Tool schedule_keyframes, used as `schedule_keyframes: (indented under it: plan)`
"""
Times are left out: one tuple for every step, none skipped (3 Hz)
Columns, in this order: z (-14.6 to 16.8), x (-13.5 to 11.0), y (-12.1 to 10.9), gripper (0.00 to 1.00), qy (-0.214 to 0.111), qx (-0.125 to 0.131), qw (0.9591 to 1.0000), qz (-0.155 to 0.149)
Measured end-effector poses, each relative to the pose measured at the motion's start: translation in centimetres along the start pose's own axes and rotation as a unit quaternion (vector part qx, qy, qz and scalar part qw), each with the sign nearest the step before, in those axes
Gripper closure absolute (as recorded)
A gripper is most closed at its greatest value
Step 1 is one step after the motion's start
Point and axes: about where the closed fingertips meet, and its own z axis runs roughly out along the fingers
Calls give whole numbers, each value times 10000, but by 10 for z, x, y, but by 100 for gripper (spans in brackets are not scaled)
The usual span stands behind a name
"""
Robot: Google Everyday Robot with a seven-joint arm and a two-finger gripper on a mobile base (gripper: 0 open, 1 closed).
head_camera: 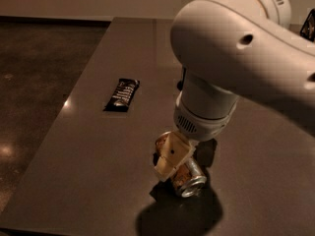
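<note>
A silver and gold can [186, 177] lies on its side on the grey table [98, 151], near the front edge. My gripper [170, 163] hangs right over it, its cream-coloured finger [172, 156] in front of the can's middle. The white arm [236, 68] fills the upper right. A black can stood upright behind it in the earlier frames; the arm covers it, and only a dark sliver [180, 85] shows.
A black snack bar [122, 94] lies flat on the table to the left of the arm. The table's left edge drops to a dark speckled floor [39, 82]. A dark object [309, 26] peeks in at the far right.
</note>
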Motion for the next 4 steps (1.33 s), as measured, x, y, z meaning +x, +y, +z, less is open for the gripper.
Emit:
schedule_keyframes:
  plan:
    - [10,-5,7,0,92,-107,9999,79]
    - [16,-13,14,16,173,-177,9997,84]
    - [16,-19,19,39,224,-179,9996,-4]
    - [13,-24,22,62,238,-181,9995,-106]
